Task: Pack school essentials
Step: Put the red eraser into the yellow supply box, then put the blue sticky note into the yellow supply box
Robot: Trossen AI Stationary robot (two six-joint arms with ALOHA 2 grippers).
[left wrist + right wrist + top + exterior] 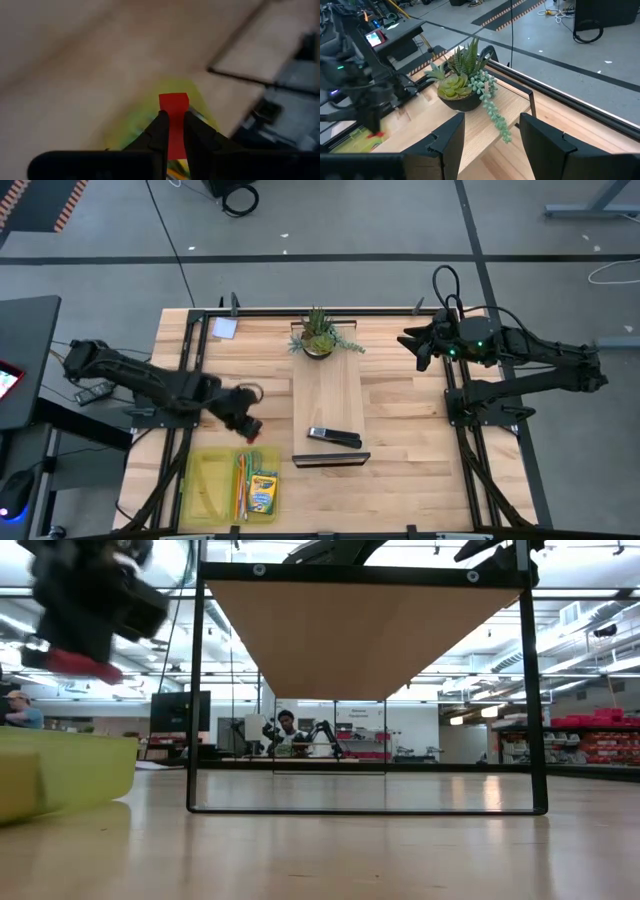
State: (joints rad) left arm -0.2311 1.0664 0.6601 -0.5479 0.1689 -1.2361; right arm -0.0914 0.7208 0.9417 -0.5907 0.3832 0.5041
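Wooden table [400,420]: the left hand [250,429] pinches the red eraser [252,431] just above the yellow tray [200,490], nearer it than the idle, open right hand [412,340].

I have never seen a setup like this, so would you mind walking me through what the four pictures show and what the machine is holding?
It is a robot with two dark arms at a wooden table, each ending in a two-finger gripper. One camera looks straight down from above, one sits at table-top height, and one rides on each wrist.

From above, the left gripper hovers just over a yellow-green tray that already holds a crayon box and pens. Its wrist camera shows the fingers shut on a small red eraser.

The right gripper waits open at the table's far right, facing a potted plant. A black stapler-like bar lies on the central board, and a pale note pad sits near the far edge.
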